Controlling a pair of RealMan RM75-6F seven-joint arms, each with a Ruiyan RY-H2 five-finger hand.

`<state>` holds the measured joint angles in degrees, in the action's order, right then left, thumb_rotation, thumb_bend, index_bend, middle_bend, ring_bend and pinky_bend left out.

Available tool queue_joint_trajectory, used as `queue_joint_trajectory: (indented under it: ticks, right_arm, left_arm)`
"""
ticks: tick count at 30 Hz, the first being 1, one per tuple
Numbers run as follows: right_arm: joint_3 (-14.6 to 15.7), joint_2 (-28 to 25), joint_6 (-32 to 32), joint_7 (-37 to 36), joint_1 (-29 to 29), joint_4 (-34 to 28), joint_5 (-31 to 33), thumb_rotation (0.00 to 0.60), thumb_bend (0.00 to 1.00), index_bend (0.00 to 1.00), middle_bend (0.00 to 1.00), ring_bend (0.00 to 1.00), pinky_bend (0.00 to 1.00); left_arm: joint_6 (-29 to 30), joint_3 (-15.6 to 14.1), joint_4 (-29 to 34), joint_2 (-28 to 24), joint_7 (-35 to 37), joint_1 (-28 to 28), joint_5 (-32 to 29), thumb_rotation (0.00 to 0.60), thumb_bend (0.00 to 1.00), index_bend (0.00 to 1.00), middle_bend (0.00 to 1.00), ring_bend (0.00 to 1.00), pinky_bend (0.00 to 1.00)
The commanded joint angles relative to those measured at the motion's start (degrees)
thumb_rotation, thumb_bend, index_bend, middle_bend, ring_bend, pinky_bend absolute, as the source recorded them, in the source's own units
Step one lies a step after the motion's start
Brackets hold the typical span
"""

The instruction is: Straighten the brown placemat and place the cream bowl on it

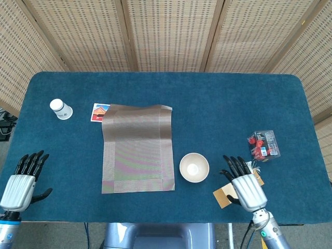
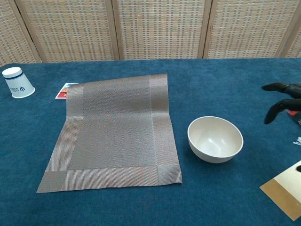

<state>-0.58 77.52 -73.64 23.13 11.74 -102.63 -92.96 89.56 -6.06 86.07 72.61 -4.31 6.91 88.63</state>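
Note:
The brown placemat [image 1: 138,149] [image 2: 115,130] lies flat left of centre, its far edge slightly wavy. Just right of its near corner the cream bowl [image 1: 194,167] [image 2: 215,139] stands upright and empty on the blue cloth. My right hand [image 1: 243,183] hovers open a short way right of the bowl, above a tan card, fingers spread; the chest view catches only its dark fingertips [image 2: 282,89]. My left hand [image 1: 22,178] is open at the near left table edge, well away from the placemat.
A white paper cup [image 1: 61,109] [image 2: 17,82] stands at the far left. A small picture card [image 1: 98,112] pokes out from under the placemat's far left corner. A clear box of red items [image 1: 263,144] and a tan card [image 1: 224,196] lie on the right.

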Motion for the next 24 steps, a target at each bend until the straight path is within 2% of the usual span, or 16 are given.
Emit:
queue_joint_trajectory:
  ticks: [1,14,24]
  right_arm:
    - [-0.7,5.2,2.6,4.4,2.1,-0.3,0.8,0.6,0.08,0.38,0.03,0.0,0.0]
    - [-2.7,16.0,6.0,10.8,5.5,3.9,4.0,0.6,0.17,0.42,0.05,0.0,0.0]
    - [-4.4,18.6,7.9,10.4,7.9,7.7,7.7,0.6,0.21,0.42,0.05,0.0,0.0]
  left_arm:
    - [-0.4,0.2,0.0,-0.1,0.2,-0.1,0.1,0.6,0.16,0.0,0.0,0.0,0.0]
    - [-2.9,1.1,-0.7,0.5,0.7,-0.1,-0.2,0.6,0.16,0.0,0.0,0.0,0.0]
    - [-4.5,1.8,-0.8,0.5,1.4,-0.2,-0.2,0.6,0.16,0.0,0.0,0.0,0.0]
